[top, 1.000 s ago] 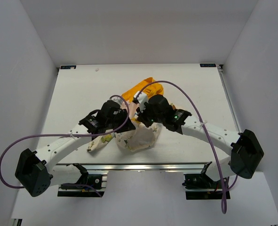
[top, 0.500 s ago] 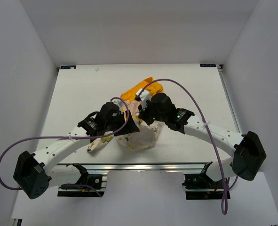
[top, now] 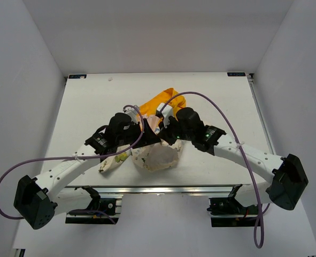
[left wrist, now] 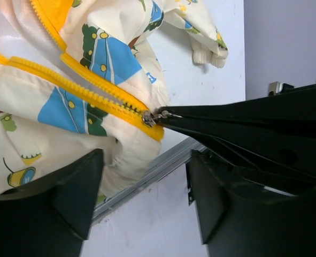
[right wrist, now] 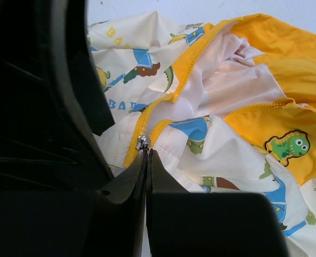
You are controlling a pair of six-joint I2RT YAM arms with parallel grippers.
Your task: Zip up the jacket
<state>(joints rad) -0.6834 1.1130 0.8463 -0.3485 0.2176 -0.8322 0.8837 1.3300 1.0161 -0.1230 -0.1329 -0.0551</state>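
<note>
The jacket (top: 156, 156) lies crumpled on the worktop (top: 93, 101) between the arms, the letters "BA" (right wrist: 117, 104) legible on its print (further letters lost in folds), right tool (right wrist: 146, 152) pinched on the zipper pull (right wrist: 143, 142), left tool (left wrist: 144, 160) spread wide, empty.

The jacket (top: 155, 155) lies crumpled near the front middle of the table (top: 83, 101). It is cream with cartoon prints, and its yellow hood (top: 166, 100) points toward the far side. The yellow zipper (left wrist: 67, 83) seems joined only at the bottom. The zipper pull (right wrist: 143, 142) sits low, and above it the front gapes open.
</note>
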